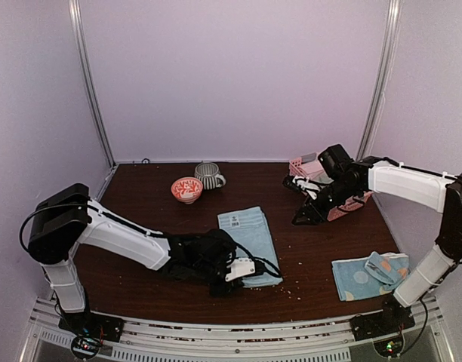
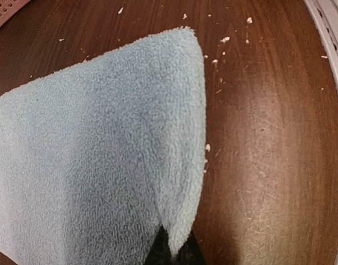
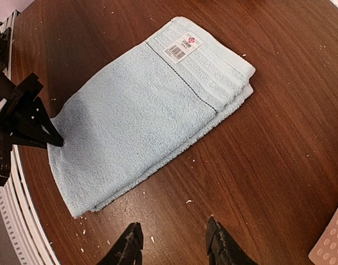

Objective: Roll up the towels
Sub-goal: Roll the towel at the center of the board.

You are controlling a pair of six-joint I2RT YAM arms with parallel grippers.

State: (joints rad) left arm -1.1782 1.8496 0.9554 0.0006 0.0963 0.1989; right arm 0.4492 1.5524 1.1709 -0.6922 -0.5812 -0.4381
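Observation:
A plain light blue towel (image 1: 250, 235) with a white label lies folded flat at the table's middle. My left gripper (image 1: 232, 277) is shut on its near corner; in the left wrist view the terry cloth (image 2: 103, 154) is pinched between the black fingertips (image 2: 174, 251). The towel also shows in the right wrist view (image 3: 141, 110), with the left gripper (image 3: 25, 118) at its edge. My right gripper (image 1: 305, 215) is open and empty above bare wood to the towel's right (image 3: 173, 245). A dotted light blue towel (image 1: 369, 273) lies crumpled at the near right.
A pink lattice basket (image 1: 321, 185) stands at the back right behind the right arm; its corner shows in the right wrist view (image 3: 332, 240). A red-patterned bowl (image 1: 186, 189) and a striped grey mug (image 1: 208, 175) stand at the back. Crumbs dot the wood.

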